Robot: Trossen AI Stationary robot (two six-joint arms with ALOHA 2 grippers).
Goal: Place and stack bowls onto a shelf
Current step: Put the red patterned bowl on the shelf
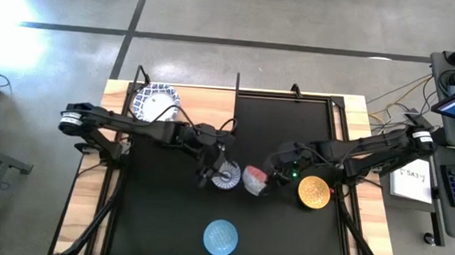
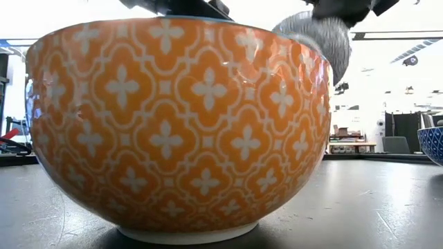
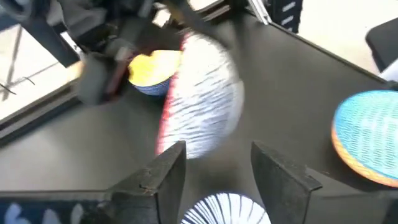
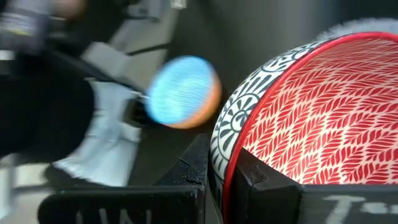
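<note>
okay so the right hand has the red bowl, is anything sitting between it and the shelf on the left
Yes. The right hand grips the red bowl mid-table. Toward the shelf, the left hand hovers over the blue-grey bowl right beside it, so that arm and bowl lie across the direct path.

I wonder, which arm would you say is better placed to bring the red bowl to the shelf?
Right: its tool already clamps the red bowl's rim, lifted. The left tool is open, empty.
</note>
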